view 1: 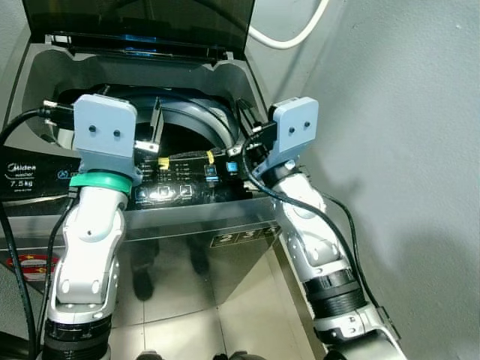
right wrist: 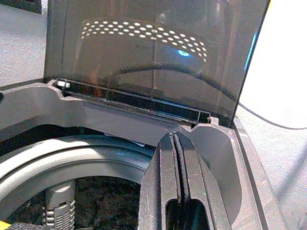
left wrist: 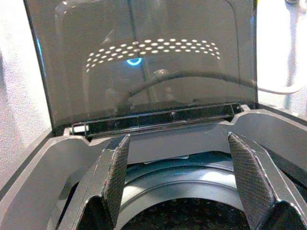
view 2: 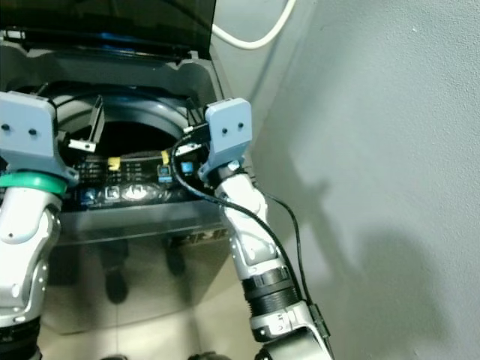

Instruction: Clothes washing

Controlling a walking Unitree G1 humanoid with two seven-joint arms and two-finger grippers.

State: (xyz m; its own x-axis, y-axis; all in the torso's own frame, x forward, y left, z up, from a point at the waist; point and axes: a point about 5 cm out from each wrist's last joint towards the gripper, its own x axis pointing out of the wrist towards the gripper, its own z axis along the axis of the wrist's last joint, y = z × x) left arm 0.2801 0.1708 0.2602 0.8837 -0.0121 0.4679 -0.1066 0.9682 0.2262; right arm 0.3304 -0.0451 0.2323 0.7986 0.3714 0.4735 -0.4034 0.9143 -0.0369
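Observation:
A grey top-loading washing machine (view 1: 195,217) stands before me with its dark tinted lid (view 1: 142,22) raised. The round drum opening (view 1: 187,135) is dark inside, and no clothing can be made out in it. My left gripper (left wrist: 177,143) hangs over the left part of the opening, open, with nothing between its fingers (view 1: 155,124). My right gripper (right wrist: 175,139) is shut on nothing and sits over the drum's right rim (view 1: 244,120). The control panel (view 1: 180,186) with lit buttons lies just below both wrists.
A grey wall (view 1: 405,150) runs close along the machine's right side. A white hose (view 1: 292,34) loops behind the lid. A grey ribbed part (right wrist: 60,206) stands inside the drum. The shiny front panel (view 1: 187,277) reflects the floor.

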